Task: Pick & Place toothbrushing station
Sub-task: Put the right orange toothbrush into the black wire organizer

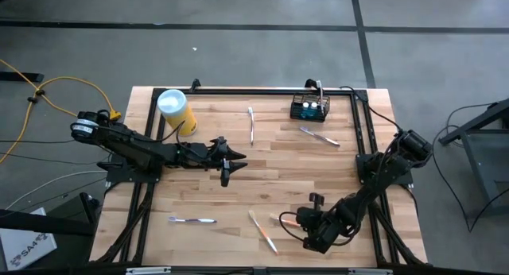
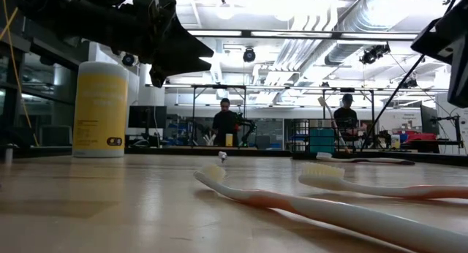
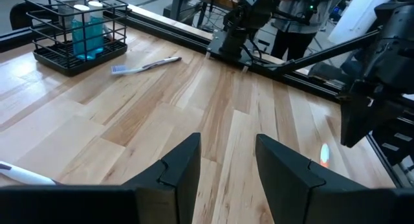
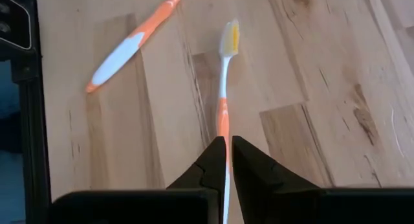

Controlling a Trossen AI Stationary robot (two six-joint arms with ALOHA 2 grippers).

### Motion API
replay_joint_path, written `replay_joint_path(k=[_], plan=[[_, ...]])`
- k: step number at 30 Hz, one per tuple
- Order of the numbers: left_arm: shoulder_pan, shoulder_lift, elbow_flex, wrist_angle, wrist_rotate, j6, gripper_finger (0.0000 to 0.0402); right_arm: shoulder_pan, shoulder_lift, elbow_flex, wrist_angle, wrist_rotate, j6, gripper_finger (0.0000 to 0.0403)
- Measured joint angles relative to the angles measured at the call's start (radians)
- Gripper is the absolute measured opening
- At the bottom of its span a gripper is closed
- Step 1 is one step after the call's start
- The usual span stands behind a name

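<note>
The toothbrushing station, a black wire-mesh basket (image 1: 310,108) (image 3: 74,30) with a blue item inside, stands on its base at the table's far right. An orange-and-white toothbrush (image 1: 286,221) (image 4: 224,88) lies at the near right, and my right gripper (image 1: 302,222) (image 4: 228,141) is shut above it. My left gripper (image 1: 233,160) (image 3: 228,143) hovers open over the middle of the table with nothing between its fingers. My right gripper hovers over the toothbrush's handle (image 4: 223,130) with nothing between its two fingers. The fingers slant down toward the brush. The brush lies on the tabletop.
A yellow canister (image 1: 176,110) (image 2: 100,107) stands at the far left. Loose toothbrushes lie at the far middle (image 1: 251,124), beside the basket (image 1: 320,136) (image 3: 145,65), at the near left (image 1: 191,220) and beside the one under my right gripper. A black frame rail (image 1: 262,91) edges the table.
</note>
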Motion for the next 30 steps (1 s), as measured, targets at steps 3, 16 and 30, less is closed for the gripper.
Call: replay_joint_path(k=[3,16,30], plan=[[0.000,0.000,0.000,0.000,0.000,0.000,0.0141,0.000,0.000,0.000,0.004,0.000,-0.010,0.0019],[0.000,0.000,0.000,-0.010,-0.001,0.000,0.0141,-0.010,0.098,0.000,0.068,-0.041,-0.056,0.0078],[0.000,0.000,0.000,-0.012,-0.001,0.000,0.0141,-0.022,0.098,0.001,0.088,-0.026,-0.063,0.0139]])
